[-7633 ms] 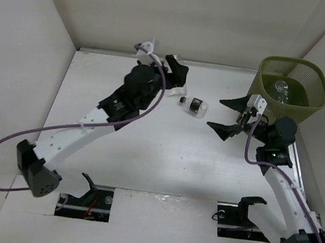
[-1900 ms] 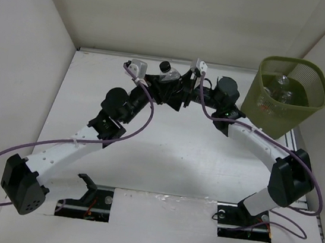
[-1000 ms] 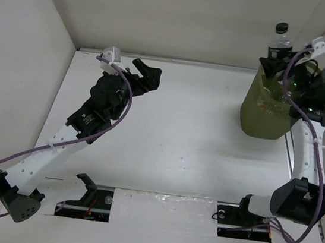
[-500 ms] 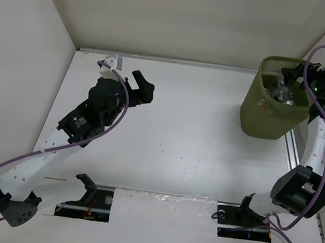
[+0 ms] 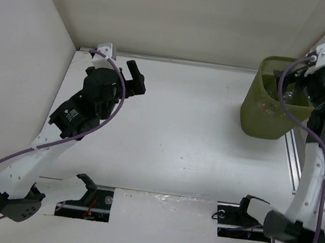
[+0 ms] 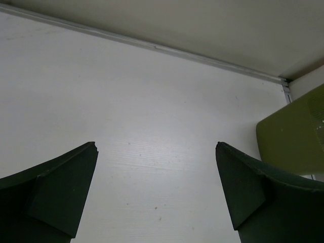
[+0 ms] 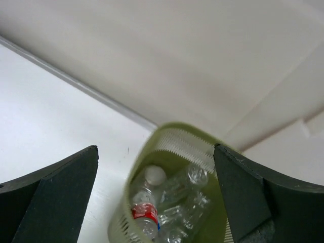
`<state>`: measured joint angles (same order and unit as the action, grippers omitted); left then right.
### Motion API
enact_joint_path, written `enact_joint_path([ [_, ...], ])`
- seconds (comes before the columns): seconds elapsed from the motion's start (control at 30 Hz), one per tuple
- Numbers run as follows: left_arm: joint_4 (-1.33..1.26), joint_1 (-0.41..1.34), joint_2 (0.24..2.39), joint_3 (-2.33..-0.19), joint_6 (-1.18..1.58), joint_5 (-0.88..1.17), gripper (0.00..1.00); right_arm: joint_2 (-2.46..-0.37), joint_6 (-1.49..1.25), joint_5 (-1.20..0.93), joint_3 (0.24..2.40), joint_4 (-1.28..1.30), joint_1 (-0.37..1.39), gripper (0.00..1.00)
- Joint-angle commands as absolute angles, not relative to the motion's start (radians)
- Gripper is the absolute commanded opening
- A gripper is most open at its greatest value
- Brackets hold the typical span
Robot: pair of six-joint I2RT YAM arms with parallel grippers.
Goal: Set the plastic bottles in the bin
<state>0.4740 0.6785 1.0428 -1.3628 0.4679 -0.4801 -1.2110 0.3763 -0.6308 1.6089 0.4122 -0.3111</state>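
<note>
**Both grippers released, bottles lying in the bin**

We see the right gripper (image 7: 155, 148) with its jaws spread wide and nothing between them. Ahead of those jaws and below them, framed in the gap, stands the olive-green round plastic bin with a mesh upper wall (image 7: 178, 137). Inside it several small clear plastic bottles (image 7: 188, 195) lie in a heap. We can pick out a red-labelled bottle (image 7: 144, 212) toward the left finger's side, and a white cap (image 7: 154, 175) just above it. We cannot count the bottles, since they overlap and the wrist picture is blurred.

The left gripper (image 6: 156, 145) is likewise released, its jaws apart and holding nothing. Only the bare white table (image 6: 152, 91) shows between them. From this gripper the bin lies off beyond the right finger, well apart from it, with only part of its solid lower wall in the wrist view. In the overhead view we find no bottle on the table near either pair of jaws.
</note>
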Motion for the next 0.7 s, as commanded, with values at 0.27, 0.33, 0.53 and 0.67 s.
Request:
enact_joint_path([
  [0.27, 0.592, 0.675, 0.884, -1.502, 0.35, -0.69, 1.0, -0.769, 0.624, -0.437, 1.589, 0.69, -0.069, 0.99],
  [0.33, 0.592, 0.675, 0.838, -1.47, 0.341, -0.69, 1.0, -0.724, 0.643, -0.355, 1.589, 0.739, -0.012, 0.99],
  [0.53, 0.644, 0.675, 0.669, -1.384, 0.362, -0.678, 1.0, -0.6, 0.687, -0.166, 1.608, 0.876, 0.136, 0.99],
  [0.67, 0.644, 0.675, 0.594, -1.298, 0.362, -0.669, 1.0, -0.571, 0.707, -0.097, 1.617, 0.908, 0.198, 0.99],
])
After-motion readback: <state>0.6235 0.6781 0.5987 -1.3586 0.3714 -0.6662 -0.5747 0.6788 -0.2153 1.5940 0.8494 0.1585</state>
